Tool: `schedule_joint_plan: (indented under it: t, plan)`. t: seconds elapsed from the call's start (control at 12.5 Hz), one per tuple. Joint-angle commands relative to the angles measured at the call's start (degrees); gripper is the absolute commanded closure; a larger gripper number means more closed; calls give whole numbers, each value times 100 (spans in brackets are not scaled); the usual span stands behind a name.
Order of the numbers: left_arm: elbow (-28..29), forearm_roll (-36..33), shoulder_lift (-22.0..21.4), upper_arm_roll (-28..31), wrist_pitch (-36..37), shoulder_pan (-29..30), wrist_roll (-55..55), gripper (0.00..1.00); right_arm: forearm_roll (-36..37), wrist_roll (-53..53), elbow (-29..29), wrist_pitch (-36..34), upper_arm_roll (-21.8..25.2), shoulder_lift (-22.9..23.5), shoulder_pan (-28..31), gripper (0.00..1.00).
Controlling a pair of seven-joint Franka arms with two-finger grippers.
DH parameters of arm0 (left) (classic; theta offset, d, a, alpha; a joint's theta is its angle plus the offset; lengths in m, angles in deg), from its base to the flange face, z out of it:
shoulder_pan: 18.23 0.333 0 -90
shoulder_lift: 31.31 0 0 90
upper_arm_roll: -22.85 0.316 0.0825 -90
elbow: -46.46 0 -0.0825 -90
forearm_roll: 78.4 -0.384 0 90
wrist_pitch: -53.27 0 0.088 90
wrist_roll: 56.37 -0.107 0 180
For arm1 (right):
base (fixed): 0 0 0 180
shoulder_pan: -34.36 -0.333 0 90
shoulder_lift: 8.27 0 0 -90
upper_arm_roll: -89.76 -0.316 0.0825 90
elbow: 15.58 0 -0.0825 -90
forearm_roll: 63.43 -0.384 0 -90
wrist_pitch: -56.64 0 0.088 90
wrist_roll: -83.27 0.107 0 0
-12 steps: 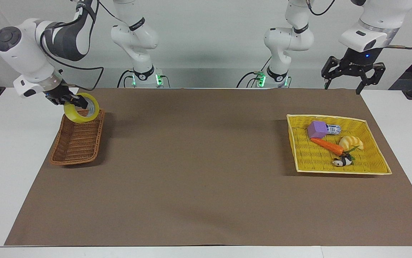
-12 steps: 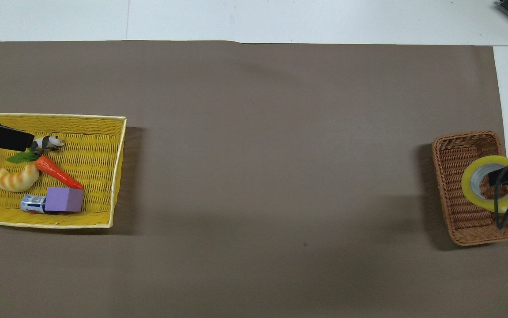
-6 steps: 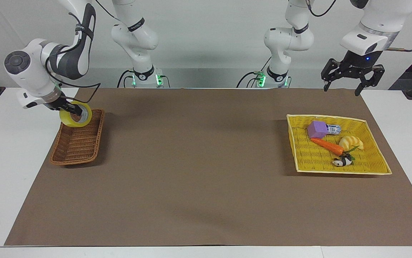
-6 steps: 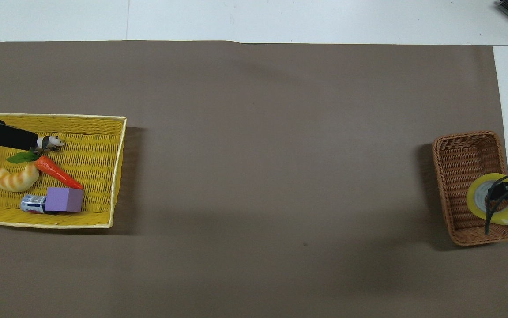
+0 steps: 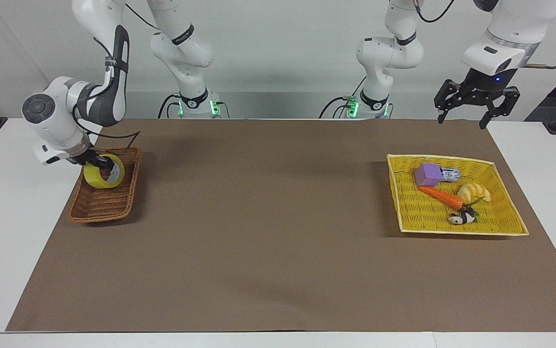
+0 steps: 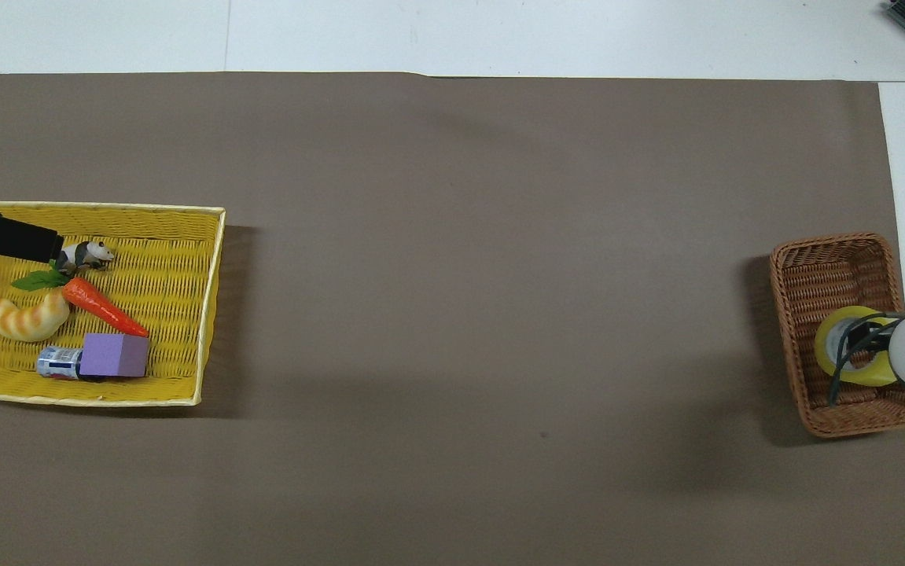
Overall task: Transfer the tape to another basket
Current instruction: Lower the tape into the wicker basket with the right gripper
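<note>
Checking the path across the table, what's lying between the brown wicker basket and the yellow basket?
Nothing. Both views show only bare brown table cover between the wicker basket, where the right tool holds the tape, and the yellow basket.

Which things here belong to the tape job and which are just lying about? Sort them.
Job:
tape, held by the right gripper
brown wicker basket, under the tape

Lying about:
yellow basket
purple block
can
carrot
bread
panda figure
left gripper, waiting in the air
</note>
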Motion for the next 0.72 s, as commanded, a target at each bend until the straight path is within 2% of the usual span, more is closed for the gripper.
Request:
schedule_joint_plan:
  t: [0.0, 0.48, 0.64]
  plan:
    - [70, 77, -78, -49, 52, 109, 49, 0, 159, -79, -57, -41, -48, -64, 39, 0]
    - [78, 77, -78, -49, 52, 109, 49, 0, 185, -97, -189, -94, -66, -274, -57, 0]
    - [78, 77, -78, -49, 52, 109, 49, 0, 168, -97, -434, -111, -145, -328, -84, 0]
